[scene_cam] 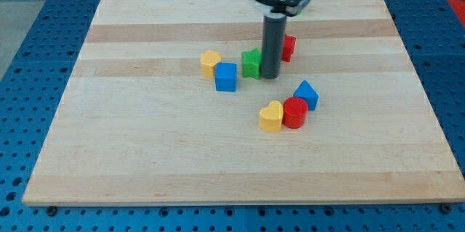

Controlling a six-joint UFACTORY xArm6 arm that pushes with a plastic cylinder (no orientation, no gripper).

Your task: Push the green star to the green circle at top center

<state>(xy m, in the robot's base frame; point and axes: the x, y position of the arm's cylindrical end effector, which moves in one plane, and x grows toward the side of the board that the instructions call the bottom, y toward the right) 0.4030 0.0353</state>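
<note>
Wooden board (145, 159), on a blue pegboard table (29, 43).
My tip (270, 77): a bare rod with nothing to spread or pinch, touching the right side of the green star (251, 63), mid-board.
Right, behind rod: red block (288, 46).
Left: yellow block (211, 62), blue cube (226, 77).
Near right: yellow heart (271, 116), red cylinder (295, 112), blue block (306, 94).
</note>
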